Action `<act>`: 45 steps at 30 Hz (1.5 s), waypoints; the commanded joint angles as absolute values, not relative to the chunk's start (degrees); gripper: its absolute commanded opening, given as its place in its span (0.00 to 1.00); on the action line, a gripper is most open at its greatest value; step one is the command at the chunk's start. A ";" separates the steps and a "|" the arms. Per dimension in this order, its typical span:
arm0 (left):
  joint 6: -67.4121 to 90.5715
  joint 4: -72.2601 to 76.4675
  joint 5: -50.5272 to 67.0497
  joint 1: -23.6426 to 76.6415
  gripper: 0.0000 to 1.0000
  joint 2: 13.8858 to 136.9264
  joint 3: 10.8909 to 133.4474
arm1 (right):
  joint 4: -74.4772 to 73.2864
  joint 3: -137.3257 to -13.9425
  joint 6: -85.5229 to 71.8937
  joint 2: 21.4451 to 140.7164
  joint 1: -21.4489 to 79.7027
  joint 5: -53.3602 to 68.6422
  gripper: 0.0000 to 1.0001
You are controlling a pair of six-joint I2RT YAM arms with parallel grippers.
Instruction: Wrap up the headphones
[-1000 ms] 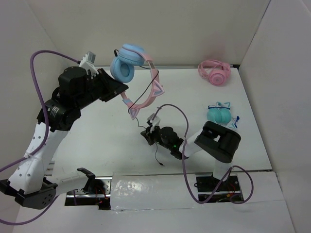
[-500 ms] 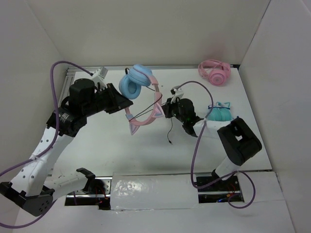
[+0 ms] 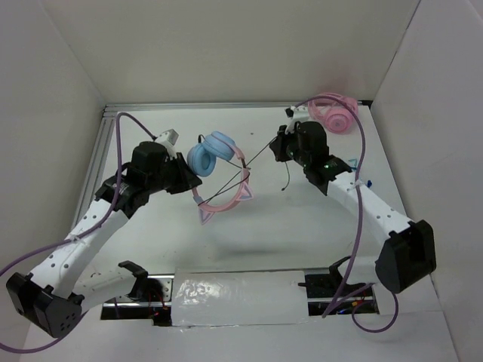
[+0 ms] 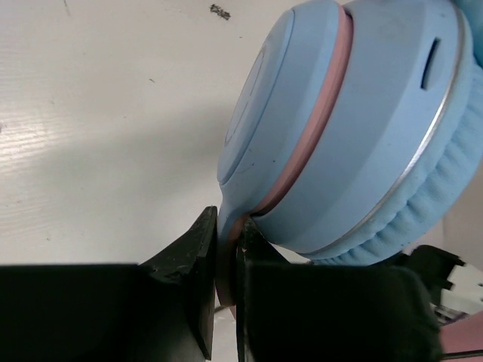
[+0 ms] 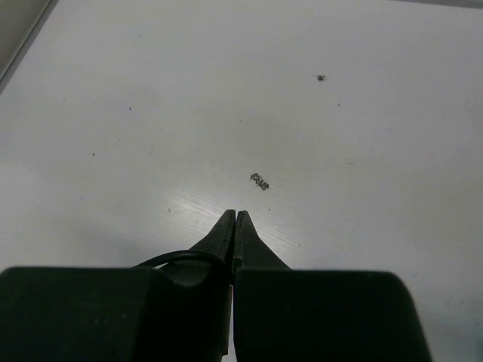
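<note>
The headphones [image 3: 213,154], with light-blue ear cups, a pink headband [image 3: 226,200] and two cat ears, hang in the air at mid-table. My left gripper [image 3: 190,179] is shut on the pink band just below one ear cup. In the left wrist view the jaws [image 4: 226,253] pinch that band under the blue cup [image 4: 339,128]. The thin black cable [image 3: 256,160] runs taut from the headphones to my right gripper [image 3: 276,149], which is shut on it. Its free end [image 3: 287,177] dangles below. In the right wrist view the cable [image 5: 181,256] loops beside the closed jaws [image 5: 235,216].
All-pink headphones [image 3: 333,113] lie at the back right corner. Teal headphones [image 3: 355,163] are mostly hidden under my right arm at the right. White walls enclose the table on three sides.
My right gripper has swung from the near middle to the back right with the cable, pulling it taut. My left gripper has brought the headphones down and toward the table's middle.
</note>
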State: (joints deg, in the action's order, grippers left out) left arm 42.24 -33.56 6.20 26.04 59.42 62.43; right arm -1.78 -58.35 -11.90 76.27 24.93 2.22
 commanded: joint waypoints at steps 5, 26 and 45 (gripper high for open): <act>37.51 -28.28 0.28 26.19 0.00 61.42 59.41 | -21.95 -70.22 -8.88 74.44 24.61 5.70 0.00; 53.95 -37.69 -14.23 26.02 0.00 84.01 73.91 | -23.73 -79.53 -17.31 81.81 36.99 44.72 0.01; 61.52 -33.22 -4.13 25.93 0.00 79.28 76.47 | -14.15 -76.03 -22.06 84.64 55.54 -4.37 0.27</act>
